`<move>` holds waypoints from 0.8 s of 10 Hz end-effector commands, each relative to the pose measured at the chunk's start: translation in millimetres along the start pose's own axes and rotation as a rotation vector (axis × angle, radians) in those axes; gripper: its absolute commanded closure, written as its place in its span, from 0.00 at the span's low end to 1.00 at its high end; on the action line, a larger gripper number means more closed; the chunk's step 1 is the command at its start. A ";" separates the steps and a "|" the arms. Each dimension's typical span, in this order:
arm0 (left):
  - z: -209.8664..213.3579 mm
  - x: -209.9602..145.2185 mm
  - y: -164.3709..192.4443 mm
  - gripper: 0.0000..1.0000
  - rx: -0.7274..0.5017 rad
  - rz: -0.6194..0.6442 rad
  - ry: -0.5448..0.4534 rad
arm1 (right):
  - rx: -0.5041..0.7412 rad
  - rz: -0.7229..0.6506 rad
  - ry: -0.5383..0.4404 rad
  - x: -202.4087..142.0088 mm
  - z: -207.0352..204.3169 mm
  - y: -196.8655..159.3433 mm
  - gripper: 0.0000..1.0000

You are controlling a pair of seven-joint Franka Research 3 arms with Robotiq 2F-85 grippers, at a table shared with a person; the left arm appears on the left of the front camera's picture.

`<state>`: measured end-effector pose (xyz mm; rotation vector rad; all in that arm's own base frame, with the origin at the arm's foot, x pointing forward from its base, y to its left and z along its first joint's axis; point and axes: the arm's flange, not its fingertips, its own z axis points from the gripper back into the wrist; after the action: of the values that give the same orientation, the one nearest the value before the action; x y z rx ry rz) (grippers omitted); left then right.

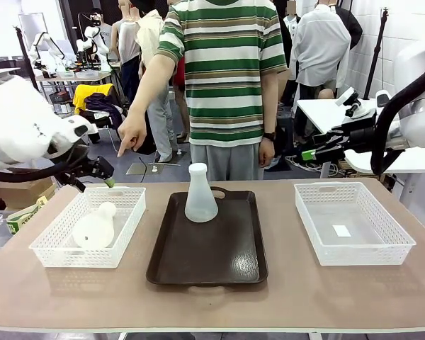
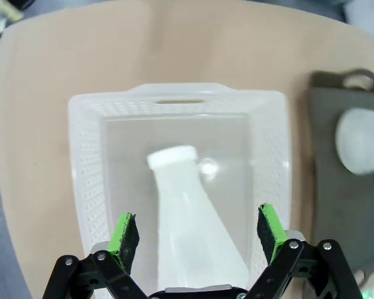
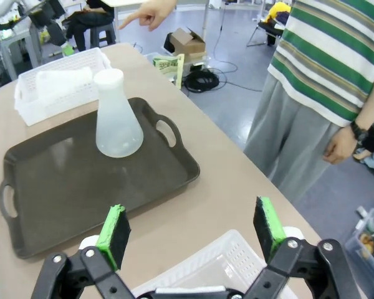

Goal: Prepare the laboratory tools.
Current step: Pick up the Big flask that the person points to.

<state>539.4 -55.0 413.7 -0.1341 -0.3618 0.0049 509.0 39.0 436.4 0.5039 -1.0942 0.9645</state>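
One frosted-white flask (image 1: 200, 194) stands upright at the back of the dark brown tray (image 1: 207, 265); the right wrist view shows this flask (image 3: 116, 116) too. A second flask (image 1: 95, 227) lies on its side in the left white basket (image 1: 90, 225). My left gripper (image 2: 197, 232) hovers open above that lying flask (image 2: 188, 212), its green pads either side of the body without touching. In the front view the left gripper (image 1: 105, 174) sits just behind the left basket. My right gripper (image 3: 191, 232) is open up by the right basket's back left corner, holding nothing; the front view has it (image 1: 313, 152) high at the right.
A person in a striped shirt stands across the table, one hand (image 1: 132, 134) pointing down toward the left basket. The right white basket (image 1: 350, 222) holds only a small white label. Bare tabletop (image 1: 283, 297) lies in front of the tray.
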 end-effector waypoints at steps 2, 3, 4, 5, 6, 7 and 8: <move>-9.5 25.0 -21.6 0.00 0.122 0.043 0.113 | 0.003 -0.010 0.012 1.1 1.1 0.4 0.00; -21.3 30.0 -20.0 0.00 0.142 0.042 0.118 | 0.003 -0.010 0.012 1.1 1.1 0.4 0.00; -30.3 32.3 -16.8 0.00 0.125 0.045 0.148 | 0.003 -0.010 0.012 1.1 1.1 0.4 0.00; -36.9 31.4 -14.7 0.00 0.099 0.037 0.182 | 0.003 -0.010 0.012 1.1 1.1 0.4 0.00; -40.6 30.9 -11.2 0.00 0.096 0.034 0.190 | 0.003 -0.010 0.012 1.1 1.1 0.4 0.00; -44.7 31.0 -5.7 0.00 0.090 0.036 0.206 | 0.003 -0.010 0.012 1.1 1.1 0.4 0.00; -49.9 29.5 -0.1 0.00 0.075 0.023 0.218 | 0.003 -0.010 0.012 1.1 1.1 0.4 0.00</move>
<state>578.2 -70.1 375.3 -0.0343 -0.1628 0.0501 509.0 38.7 436.5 0.5035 -1.0943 0.9639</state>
